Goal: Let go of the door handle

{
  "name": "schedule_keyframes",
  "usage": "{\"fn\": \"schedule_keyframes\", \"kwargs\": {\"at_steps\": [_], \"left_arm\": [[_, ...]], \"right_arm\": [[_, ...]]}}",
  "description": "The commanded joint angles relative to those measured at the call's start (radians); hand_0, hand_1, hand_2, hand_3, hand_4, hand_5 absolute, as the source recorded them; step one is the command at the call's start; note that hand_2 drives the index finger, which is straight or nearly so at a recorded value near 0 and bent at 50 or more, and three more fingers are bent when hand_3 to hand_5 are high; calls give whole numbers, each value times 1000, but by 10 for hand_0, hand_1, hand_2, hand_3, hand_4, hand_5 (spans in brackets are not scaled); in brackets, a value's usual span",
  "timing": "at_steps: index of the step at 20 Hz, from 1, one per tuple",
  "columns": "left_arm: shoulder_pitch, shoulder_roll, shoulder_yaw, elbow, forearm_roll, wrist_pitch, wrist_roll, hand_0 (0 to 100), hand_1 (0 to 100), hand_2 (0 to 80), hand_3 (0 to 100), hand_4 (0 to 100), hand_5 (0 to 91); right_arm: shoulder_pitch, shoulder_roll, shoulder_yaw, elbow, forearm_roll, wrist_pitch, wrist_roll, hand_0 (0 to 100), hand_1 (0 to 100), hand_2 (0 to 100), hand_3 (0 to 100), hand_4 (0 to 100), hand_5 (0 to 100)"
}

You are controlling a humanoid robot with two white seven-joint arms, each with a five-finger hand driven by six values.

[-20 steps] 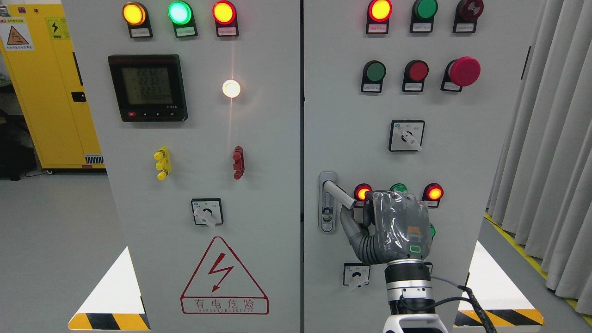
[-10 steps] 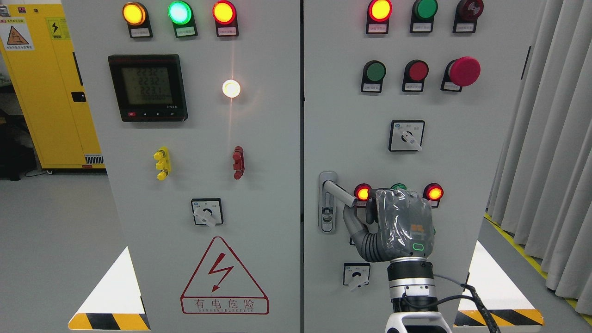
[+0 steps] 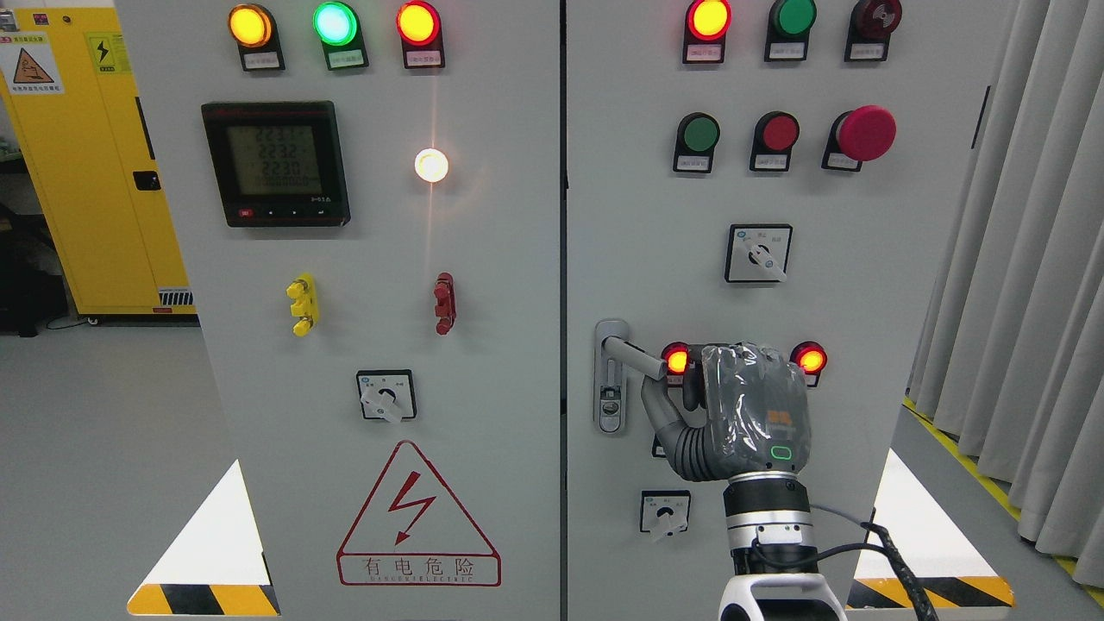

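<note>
Handle [image 3: 632, 356] left of R hand [image 3: 749, 412] (adjacent).

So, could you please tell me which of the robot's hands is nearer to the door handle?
Right. The right hand is just right of the door handle, thumb reaching up beneath its tip. The left hand is out of view.

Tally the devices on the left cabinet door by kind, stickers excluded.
Coloured indicator lamps: 3
White lamp: 1
Digital meter: 1
Terminal posts: 2
Rotary switch: 1
Total: 8
</note>
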Motion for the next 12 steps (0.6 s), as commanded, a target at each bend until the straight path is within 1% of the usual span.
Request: {"fn": "schedule_keyframes", "kwargs": {"at_steps": [1,12], "left_arm": [[0,0,0,0,0,1,0,120,556,0,0,0,0],[0,0,0,0,0,1,0,120,556,0,0,0,0]], "right_arm": [[-4,0,-2,1,0,0,1,605,422,922,1000,1000,1000],[-7,0,-2,-3,0,0,1,611,413,923,1000,1000,1000]]}}
